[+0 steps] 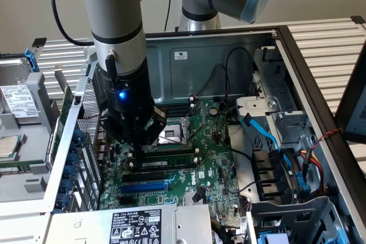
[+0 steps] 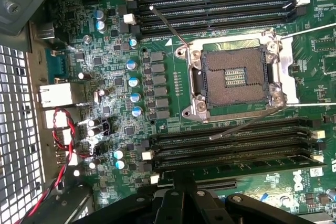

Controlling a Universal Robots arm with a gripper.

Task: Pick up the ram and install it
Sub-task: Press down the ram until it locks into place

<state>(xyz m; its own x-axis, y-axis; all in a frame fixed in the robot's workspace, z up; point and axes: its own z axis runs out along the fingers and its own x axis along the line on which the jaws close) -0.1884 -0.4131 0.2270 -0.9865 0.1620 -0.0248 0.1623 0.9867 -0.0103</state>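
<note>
We find the hand [image 1: 139, 151] lowered inside the open computer case [image 1: 229, 44], its tip down at the near end of the ram [image 1: 168, 158]. The fingers are drawn fully together. Whether they pinch the stick's end or merely press on it we cannot tell, as the black hand body hides the contact.

The ram lies lengthwise in the bank of black memory slots [image 1: 166, 167] directly under the hand and runs away from it toward the exterior view's right. It appears level with its slot, though the angle is too shallow for us to confirm that it is fully seated. In the wrist view, the hand [image 2: 181, 195] sits at the frame edge with the ram [image 2: 236, 162] immediately ahead of it, in the slot of the bank [image 2: 231, 142] closest to the hand.

Just beyond that bank from the hand we note the open processor socket [image 2: 233, 74], with a second bank of memory slots [image 2: 210, 6] past it. The blue expansion slot [image 1: 146, 187] lies just beside the hand, on the near side of the ram. The green motherboard [image 1: 211, 164] carries all of these. A labelled power supply [image 1: 134, 226] sits at the case's near edge.
</note>
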